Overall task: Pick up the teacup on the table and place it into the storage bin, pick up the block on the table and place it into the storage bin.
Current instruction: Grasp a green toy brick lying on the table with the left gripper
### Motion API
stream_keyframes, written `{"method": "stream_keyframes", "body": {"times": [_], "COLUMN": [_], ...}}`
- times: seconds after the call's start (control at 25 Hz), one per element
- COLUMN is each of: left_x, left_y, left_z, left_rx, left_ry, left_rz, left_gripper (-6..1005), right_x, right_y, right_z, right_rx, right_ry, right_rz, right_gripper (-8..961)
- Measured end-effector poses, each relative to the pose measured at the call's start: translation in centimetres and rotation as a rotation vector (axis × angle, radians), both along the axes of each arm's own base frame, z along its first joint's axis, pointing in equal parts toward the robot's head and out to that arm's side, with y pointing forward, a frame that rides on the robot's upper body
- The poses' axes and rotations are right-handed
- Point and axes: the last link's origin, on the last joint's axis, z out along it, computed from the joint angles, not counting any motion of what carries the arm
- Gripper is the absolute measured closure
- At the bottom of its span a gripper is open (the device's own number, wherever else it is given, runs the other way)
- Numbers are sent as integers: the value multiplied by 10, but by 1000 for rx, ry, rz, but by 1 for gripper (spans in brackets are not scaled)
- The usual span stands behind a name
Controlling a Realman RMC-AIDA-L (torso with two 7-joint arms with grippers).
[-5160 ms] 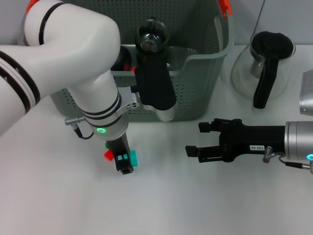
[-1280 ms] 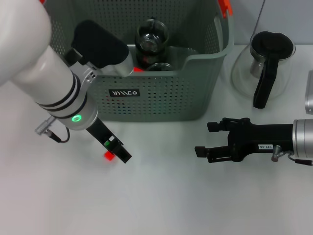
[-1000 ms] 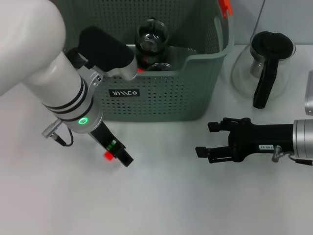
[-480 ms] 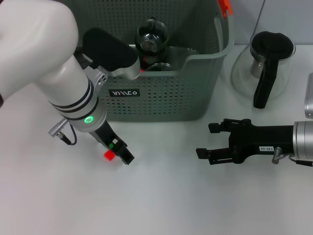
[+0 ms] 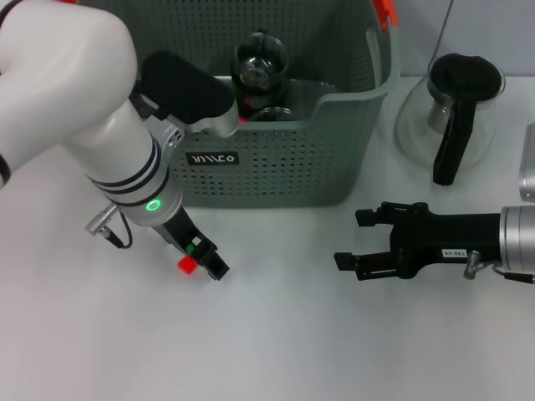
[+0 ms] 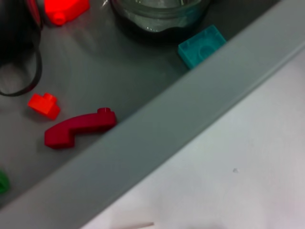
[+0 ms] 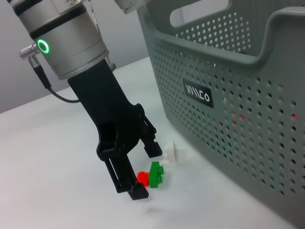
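On the white table (image 5: pixel 276 334) lie a small red block (image 5: pixel 185 266) and a green block (image 7: pixel 155 173), touching each other, a white piece (image 7: pixel 170 152) beside them. My left gripper (image 5: pixel 204 257) is down at them, open, and its fingers (image 7: pixel 127 177) straddle the two blocks in the right wrist view. The grey-green storage bin (image 5: pixel 334 150) stands just behind. Inside it are a glass teacup (image 5: pixel 259 58) and a teal block (image 6: pixel 201 45). My right gripper (image 5: pixel 349 240) hovers open and holds nothing, to the right over the table.
A glass teapot with a black handle (image 5: pixel 451 109) stands right of the bin. A metal object (image 5: pixel 527 171) shows at the right edge. The bin floor also holds red pieces (image 6: pixel 44 105) and a dark red handset-shaped toy (image 6: pixel 78 128).
The teal block that was at my left gripper on the table now lies in the bin. The left gripper has come back down to the red and green blocks. The right arm barely moved.
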Motion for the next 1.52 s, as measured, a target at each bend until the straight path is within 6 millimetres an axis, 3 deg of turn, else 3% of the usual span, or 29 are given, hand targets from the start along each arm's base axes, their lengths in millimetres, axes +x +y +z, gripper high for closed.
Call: {"method": "stream_keyframes", "body": {"times": [0.28, 1.12, 1.52], "left_x": [-1, 2, -2], "left_y": [1, 2, 1], "left_z": [-2, -6, -8], "left_rx": [1, 1, 0], "left_ry": [7, 21, 25], "left_rz": [1, -15, 1], "left_gripper": [52, 328, 332], "right_x": [1, -2, -3], "right_y": [2, 5, 5], "right_z": [0, 0, -1], "right_rx": [10, 18, 17], "right_ry": [-6, -10, -9], "right_rz": [-5, 0, 1], "right_gripper": [8, 9, 8]}}
